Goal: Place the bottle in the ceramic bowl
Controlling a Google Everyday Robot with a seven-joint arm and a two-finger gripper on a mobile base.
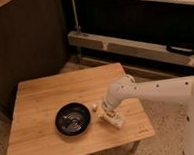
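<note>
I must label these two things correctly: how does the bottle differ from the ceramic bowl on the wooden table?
The bottle is white and oblong; the ceramic bowl is black and round. The bottle is shorter than the bowl is wide. The bottle lies at the pincer, beside the bowl; the bowl stands free. Both rest on the table.

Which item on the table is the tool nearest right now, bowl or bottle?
The white bottle, lying beside the black bowl: the tool is down right at it, while the bowl sits apart.
</note>
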